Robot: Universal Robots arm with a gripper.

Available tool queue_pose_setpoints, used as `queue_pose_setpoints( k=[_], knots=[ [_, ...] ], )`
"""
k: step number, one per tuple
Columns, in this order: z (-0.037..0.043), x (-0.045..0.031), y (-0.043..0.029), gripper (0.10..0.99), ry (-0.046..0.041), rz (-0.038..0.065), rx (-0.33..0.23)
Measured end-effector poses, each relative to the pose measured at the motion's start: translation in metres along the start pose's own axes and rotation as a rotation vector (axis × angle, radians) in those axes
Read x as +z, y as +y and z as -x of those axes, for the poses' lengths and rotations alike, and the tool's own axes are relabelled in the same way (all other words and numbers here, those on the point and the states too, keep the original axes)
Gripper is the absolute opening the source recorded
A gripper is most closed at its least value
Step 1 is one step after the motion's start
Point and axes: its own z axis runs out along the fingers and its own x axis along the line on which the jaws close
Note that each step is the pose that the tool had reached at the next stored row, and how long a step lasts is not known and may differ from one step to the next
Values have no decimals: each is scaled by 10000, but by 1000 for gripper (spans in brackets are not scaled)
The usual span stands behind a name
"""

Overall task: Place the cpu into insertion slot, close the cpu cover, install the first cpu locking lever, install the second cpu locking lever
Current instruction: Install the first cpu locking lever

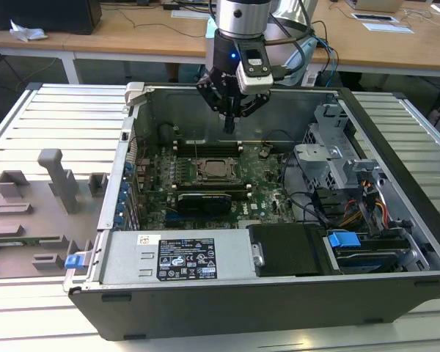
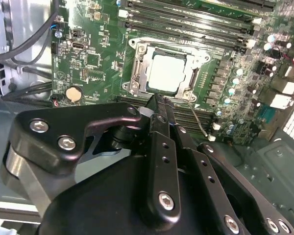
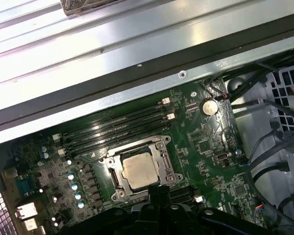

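So the gripper is being carried with its jaws squeezed fully together, and nothing is being gripped between them. It's being hung a bit above the green motherboard, inside the open computer case, just to the far side of the insertion slot.

The cpu is being seated in that slot, dull silver top up. The cpu cover is being laid flat around it as a silver frame, as far as can be told. Whether the locking levers are being latched can't be made out.

The long black memory slots are being lined up right beside the slot on its far side, and a long black card is being stood on its near side. A round coin battery is being seated further out on the board.

A silver power supply is being housed along the near edge of the case, with drive bays and cables toward the exterior view's right. The case is being rested on a slatted metal table, and grey fixture blocks are being laid out on it at the exterior view's left.
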Motion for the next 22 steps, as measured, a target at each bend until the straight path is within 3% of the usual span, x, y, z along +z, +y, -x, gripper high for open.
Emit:
queue_pose_setpoints(
  k=[22],
  knots=[
    [0,0,0,106,-96,24,-2208]
  ],
)
